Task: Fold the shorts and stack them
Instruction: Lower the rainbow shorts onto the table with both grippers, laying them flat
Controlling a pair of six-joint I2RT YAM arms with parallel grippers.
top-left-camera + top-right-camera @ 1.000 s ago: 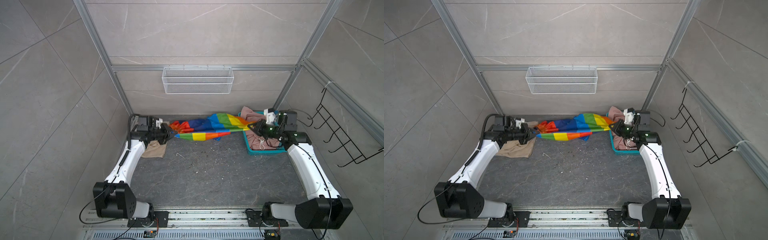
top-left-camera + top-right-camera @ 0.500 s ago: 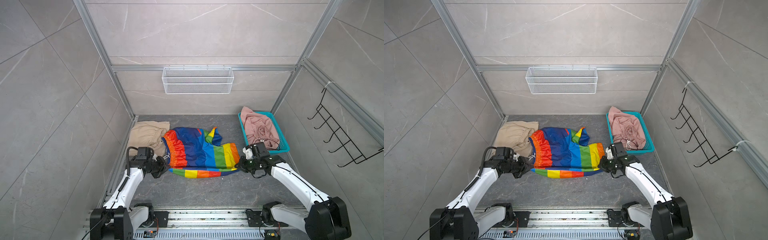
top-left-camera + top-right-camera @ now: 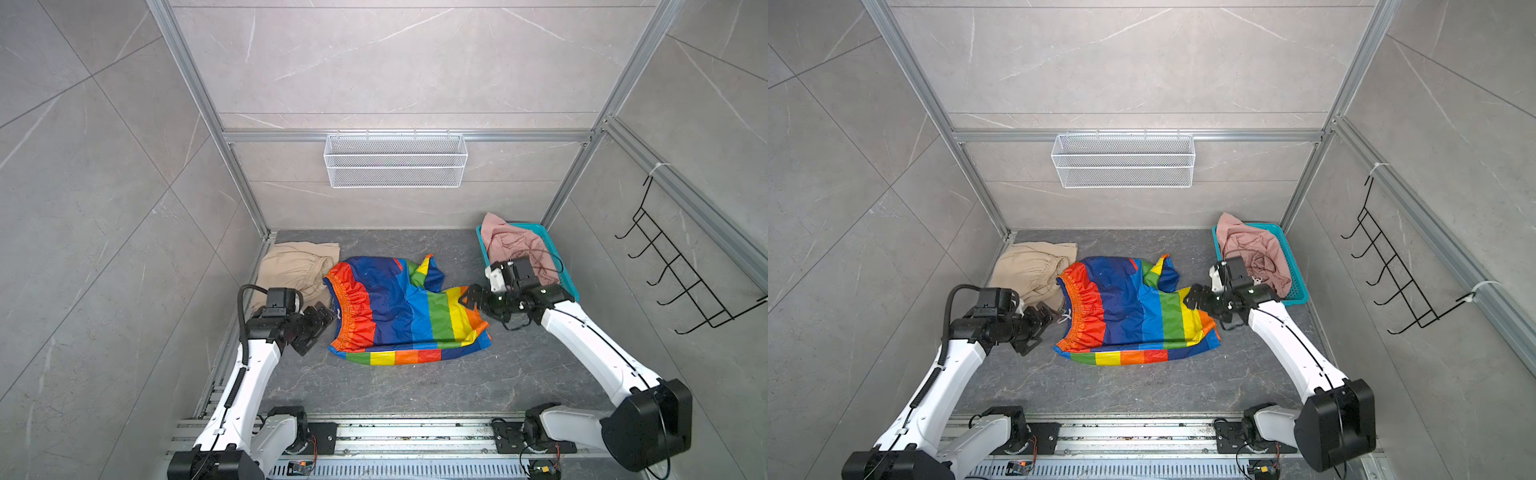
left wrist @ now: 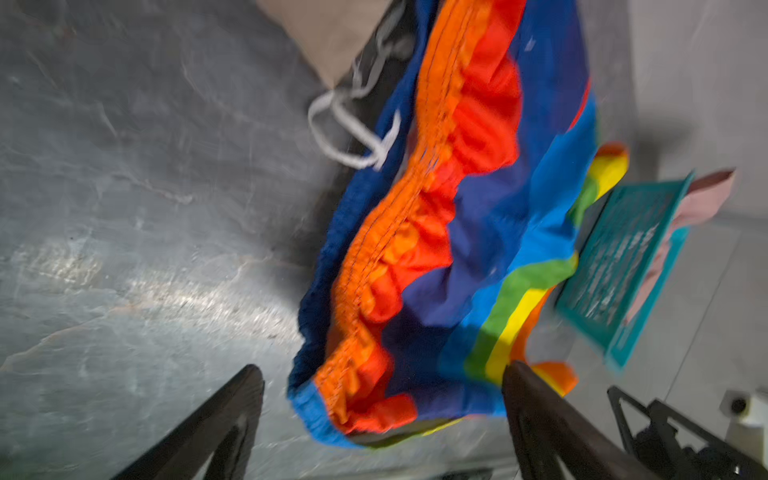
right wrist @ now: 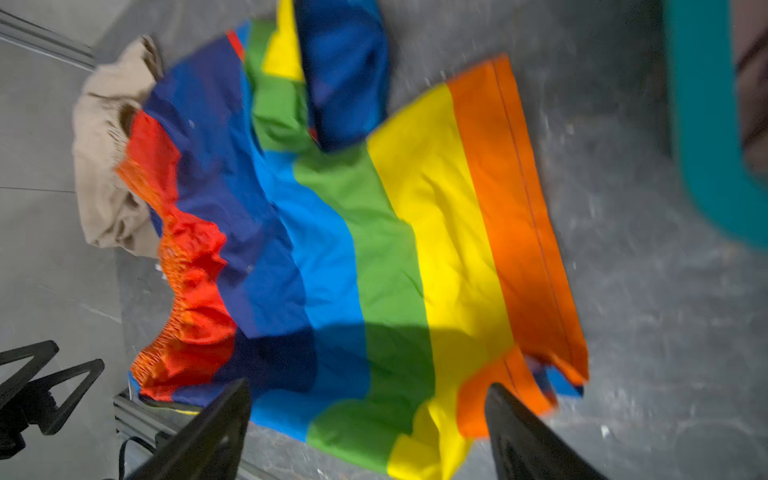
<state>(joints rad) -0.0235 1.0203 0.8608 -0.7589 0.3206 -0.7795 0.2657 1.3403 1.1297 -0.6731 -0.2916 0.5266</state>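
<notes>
The rainbow shorts (image 3: pixel 399 316) are lying spread across the middle of the worktop (image 3: pixel 395 386), their gathered waistband (image 3: pixel 349 316) pointing toward the left edge and the leg hems toward the right. The beige shorts (image 3: pixel 291 266) are sitting in the far left corner, touching the waistband, and the pink shorts (image 3: pixel 515 249) are bunched in the teal basket (image 3: pixel 532 225) at the far right corner. The left end effector (image 3: pixel 316 328) is hovering just beside the waistband with its jaws spread wide and gripping nothing. The right end effector (image 3: pixel 469 300) is hanging over the orange hem (image 5: pixel 519 208), equally wide open and empty. The step in hand is probably getting this garment flat enough to fold. The far leg (image 3: pixel 424 274) is lying crumpled and doubled over itself, so the arms are likely needing to draw it straight first, or the fold will be trapping a lump. Each end effector should then be pinching both layers close to an edge, one at the waistband and one at the hem, and moving together so the cloth is folding evenly. The fabric looks thin and slippery, so a shallow pinch is risking a slide. The white drawstring (image 4: pixel 345 124) is trailing loose on the worktop and is better tucked inside.
</notes>
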